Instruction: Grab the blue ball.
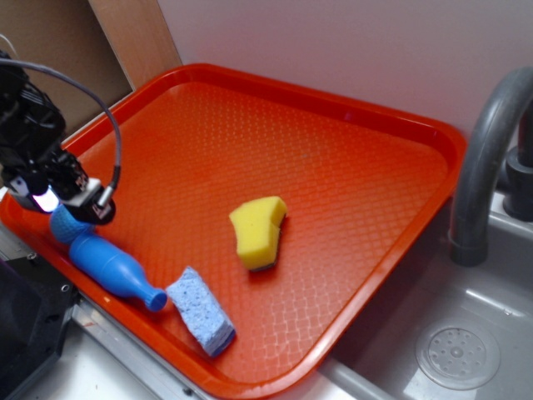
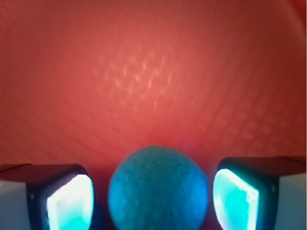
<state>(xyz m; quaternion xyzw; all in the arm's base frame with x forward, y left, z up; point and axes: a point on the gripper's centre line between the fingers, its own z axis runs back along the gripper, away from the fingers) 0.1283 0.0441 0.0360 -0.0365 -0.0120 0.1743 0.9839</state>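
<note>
The orange tray point(image 1: 350, 150) looked like plastic with an embossed cross-hatch grain. The blue ball point(image 2: 158, 191) was matt and finely pitted. The bottle-shaped toy point(image 1: 112, 267) shone glossy. Both the yellow sponge point(image 1: 256, 232) and the light-blue sponge point(image 1: 200, 310) looked porous.

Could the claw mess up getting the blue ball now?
Maybe. The blue ball sits between the fingers with small gaps on both sides, so the round ball could squirt out as the gripper closes. The blue bottle toy lies right beside it and might get bumped.
</note>
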